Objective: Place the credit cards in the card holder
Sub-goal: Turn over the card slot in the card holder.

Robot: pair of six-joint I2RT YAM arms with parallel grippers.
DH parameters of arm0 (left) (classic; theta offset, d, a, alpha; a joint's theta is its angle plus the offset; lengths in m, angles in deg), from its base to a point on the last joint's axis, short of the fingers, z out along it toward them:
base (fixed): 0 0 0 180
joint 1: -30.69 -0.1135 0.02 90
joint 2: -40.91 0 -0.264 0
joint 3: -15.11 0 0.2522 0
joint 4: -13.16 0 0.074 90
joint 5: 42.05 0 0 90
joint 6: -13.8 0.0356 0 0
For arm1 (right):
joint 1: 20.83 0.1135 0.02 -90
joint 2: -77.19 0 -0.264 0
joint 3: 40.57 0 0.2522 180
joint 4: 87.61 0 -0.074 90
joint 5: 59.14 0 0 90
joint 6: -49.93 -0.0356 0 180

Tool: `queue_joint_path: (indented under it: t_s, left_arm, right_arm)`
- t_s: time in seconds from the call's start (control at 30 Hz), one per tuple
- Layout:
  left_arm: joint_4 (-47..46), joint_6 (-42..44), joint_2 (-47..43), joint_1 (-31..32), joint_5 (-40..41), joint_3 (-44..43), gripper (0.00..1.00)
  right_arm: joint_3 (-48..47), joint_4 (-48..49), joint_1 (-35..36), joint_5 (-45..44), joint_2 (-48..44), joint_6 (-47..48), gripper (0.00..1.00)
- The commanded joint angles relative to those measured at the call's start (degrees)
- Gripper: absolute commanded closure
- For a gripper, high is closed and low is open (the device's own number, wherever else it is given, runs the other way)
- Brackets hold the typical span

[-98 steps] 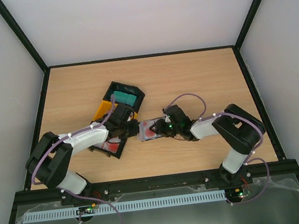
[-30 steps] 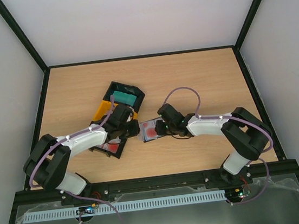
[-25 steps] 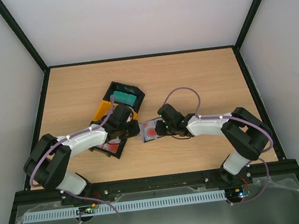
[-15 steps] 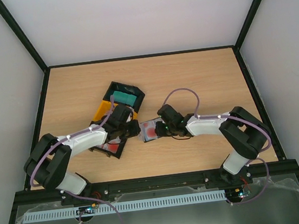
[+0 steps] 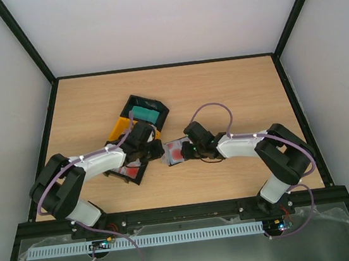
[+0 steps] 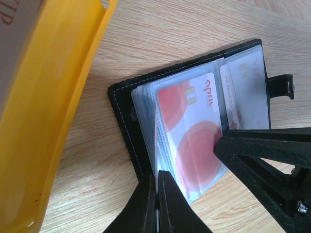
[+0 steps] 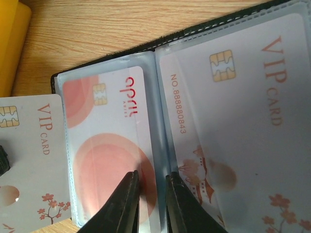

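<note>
The card holder (image 5: pixel 176 151) lies open on the table between my two grippers; its black leather edge shows in the left wrist view (image 6: pixel 121 114) and the right wrist view (image 7: pixel 87 68). A red-and-white card (image 7: pixel 107 145) sits in its left clear sleeve and a pale VIP card (image 7: pixel 243 121) in the right sleeve. My left gripper (image 6: pixel 158 194) is shut on the thin edge of another pale VIP card (image 7: pixel 31 160) at the holder's left side. My right gripper (image 7: pixel 151 194) is narrowly open, its tips resting on the sleeves astride the fold.
A yellow tray (image 5: pixel 122 125) lies just left of the holder, close to my left gripper (image 5: pixel 153 149). A black tray with teal cards (image 5: pixel 147 111) stands behind it and a black tray with red-and-white cards (image 5: pixel 128 172) in front.
The right arm has reached further left and lower onto the holder since the earliest frame. In the last second both grippers have barely moved.
</note>
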Motion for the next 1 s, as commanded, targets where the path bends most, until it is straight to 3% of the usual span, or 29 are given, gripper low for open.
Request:
queue_joint_path:
  t_s: [0.0, 0.67, 0.97]
  left_arm:
    - [2.89, -1.52, 1.78, 0.55, 0.41, 1.52, 0.98]
    - [0.43, -6.73, 1.42, 0.29, -0.58, 4.31, 0.98]
    - [-1.30, -4.09, 2.00, 0.36, -3.73, 2.28, 0.98]
  right_arm:
    - [0.10, -0.05, 0.22, 0.10, 1.62, 0.39, 0.86]
    - [0.03, -0.76, 0.16, -0.54, 2.44, -1.23, 0.86]
    - [0.12, 0.07, 0.22, 1.01, 1.88, -0.22, 0.87]
